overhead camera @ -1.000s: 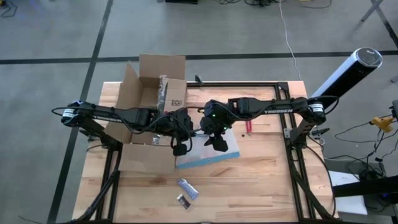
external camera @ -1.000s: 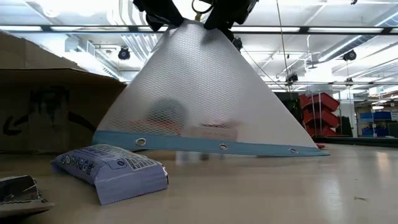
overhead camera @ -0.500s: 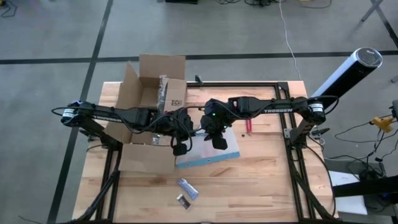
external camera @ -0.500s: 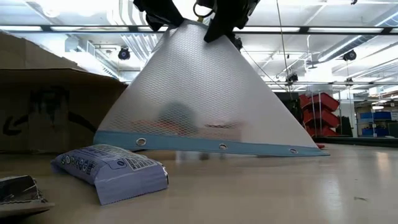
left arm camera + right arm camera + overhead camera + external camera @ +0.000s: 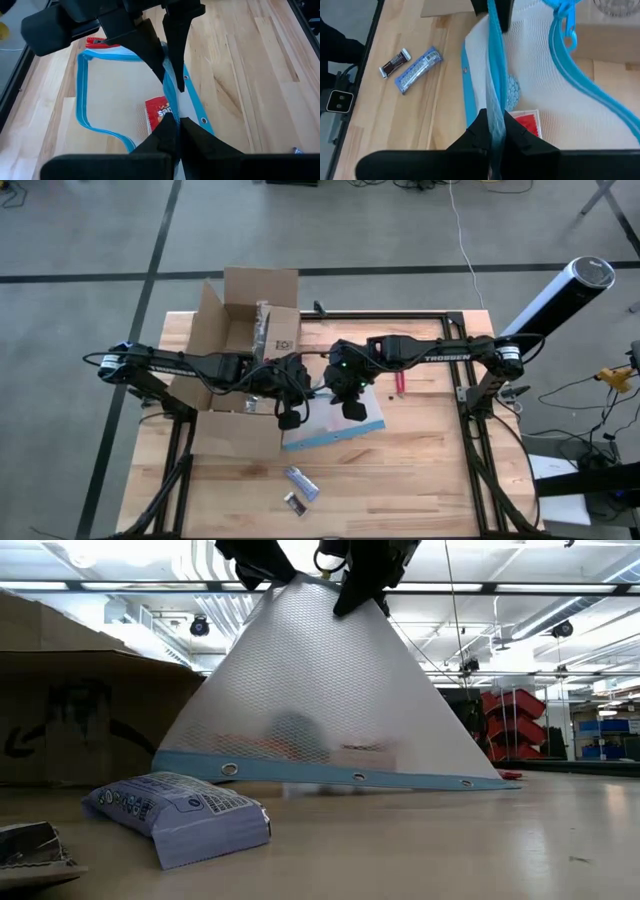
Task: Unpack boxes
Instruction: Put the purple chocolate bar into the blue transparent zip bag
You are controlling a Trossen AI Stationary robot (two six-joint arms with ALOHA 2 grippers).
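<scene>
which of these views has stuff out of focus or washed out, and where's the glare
Low view: the blue snack packet up close is soft, and ceiling lights glare behind the mesh pouch, which hazes the items inside. Left wrist view: its own left end effector is a dark blur at the bottom. Right wrist view: the right end effector likewise. High view: even light, no strong glare on the box.

my right gripper [image 5: 494, 131] pinched on mesh pouch [image 5: 530, 90] blue edge; red packet [image 5: 527, 124] inside | blue bar [image 5: 418, 69], dark bar [image 5: 394, 63] on table [image 5: 405, 125]
</scene>
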